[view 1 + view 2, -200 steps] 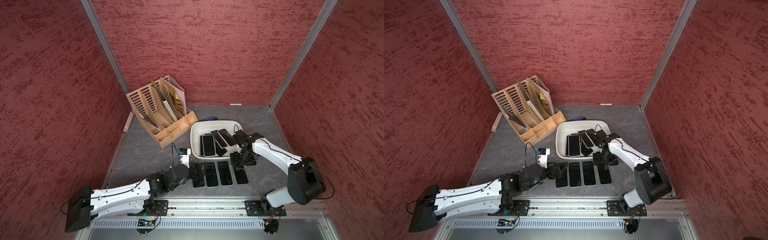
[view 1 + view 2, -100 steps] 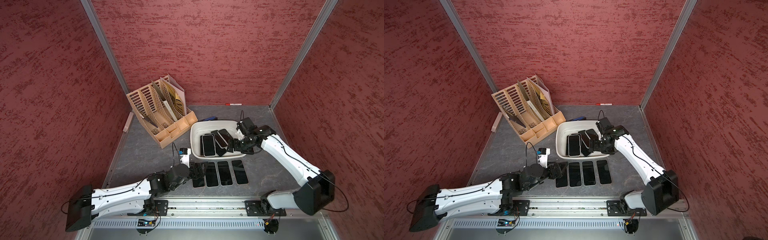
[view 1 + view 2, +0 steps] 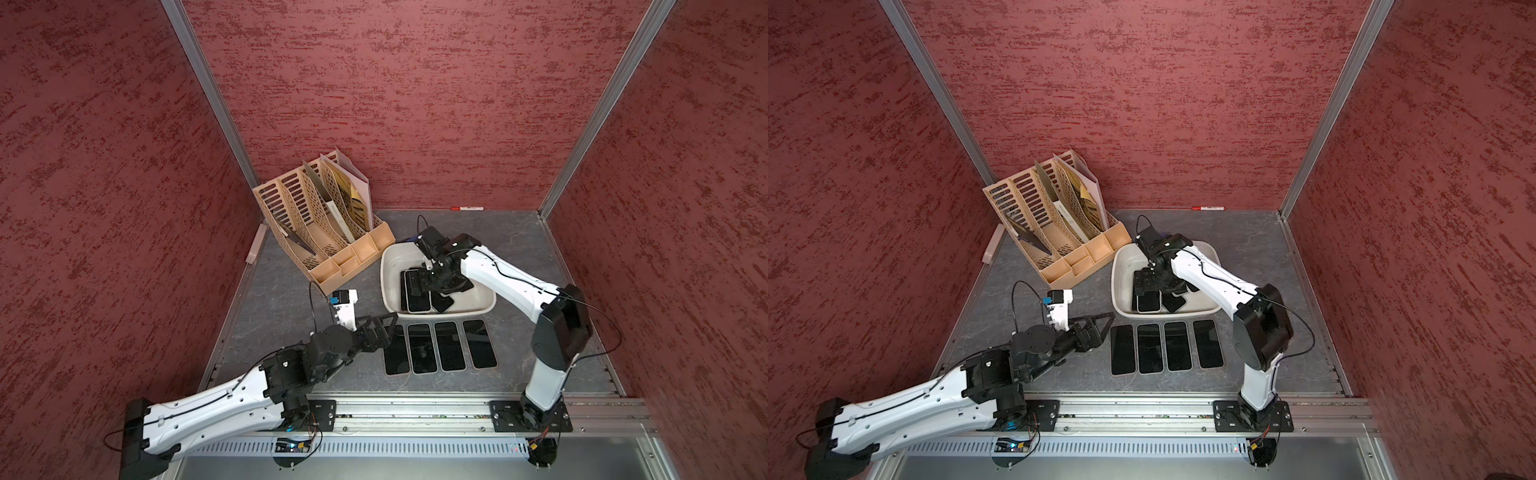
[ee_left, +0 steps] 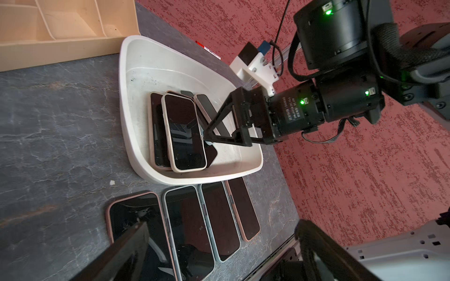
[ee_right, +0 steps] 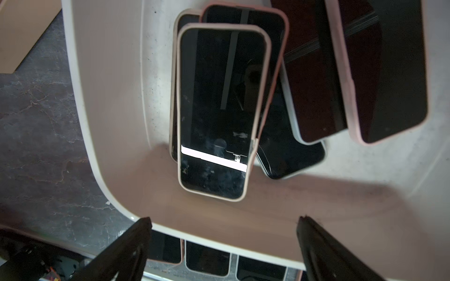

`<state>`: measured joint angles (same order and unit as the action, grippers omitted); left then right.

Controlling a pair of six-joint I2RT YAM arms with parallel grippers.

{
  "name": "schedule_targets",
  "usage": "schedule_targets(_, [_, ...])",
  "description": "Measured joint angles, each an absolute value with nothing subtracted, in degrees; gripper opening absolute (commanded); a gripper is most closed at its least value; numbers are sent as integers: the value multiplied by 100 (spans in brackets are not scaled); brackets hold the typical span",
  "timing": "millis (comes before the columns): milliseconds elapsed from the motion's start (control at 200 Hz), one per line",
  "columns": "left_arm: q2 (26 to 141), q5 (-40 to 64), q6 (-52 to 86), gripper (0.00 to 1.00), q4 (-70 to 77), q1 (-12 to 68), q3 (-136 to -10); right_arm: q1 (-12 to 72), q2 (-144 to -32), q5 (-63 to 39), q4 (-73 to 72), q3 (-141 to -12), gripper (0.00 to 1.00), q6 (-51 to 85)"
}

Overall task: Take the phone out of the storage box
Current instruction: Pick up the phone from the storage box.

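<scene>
Phone [image 5: 219, 109] atop the pile in the storage box [image 5: 109, 97] — just under the right jaws — spread wide, empty.

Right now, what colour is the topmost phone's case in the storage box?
Cream; the topmost phone shows best in the right wrist view.

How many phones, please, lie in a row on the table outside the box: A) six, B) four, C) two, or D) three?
B: in both top views four phones lie side by side on the table, just in front of the box.
</scene>
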<state>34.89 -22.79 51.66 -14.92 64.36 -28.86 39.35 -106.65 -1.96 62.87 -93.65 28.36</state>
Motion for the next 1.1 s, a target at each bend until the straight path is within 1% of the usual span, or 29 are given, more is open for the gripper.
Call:
schedule_targets(235, [2958, -2276, 5153, 100, -2001, 6252, -2862, 4198, -11520, 316, 6322, -9900, 98, 3048])
schedule_targets(466, [2672, -2088, 5050, 100, -2349, 5892, -2851, 4217, -11970, 596, 6351, -10191, 98, 3131])
schedule_targets(711, [2340, -1933, 5028, 100, -2681, 5642, -2849, 4219, -12525, 823, 6519, -10847, 98, 3127])
schedule_targets(887, [2228, -1833, 5026, 100, -2845, 5502, -2845, 4222, -12713, 963, 6696, -11111, 98, 3111])
schedule_targets(1097, [2224, -1647, 5015, 100, -2867, 5295, -2775, 4222, -12752, 1114, 6761, -11126, 99, 3105])
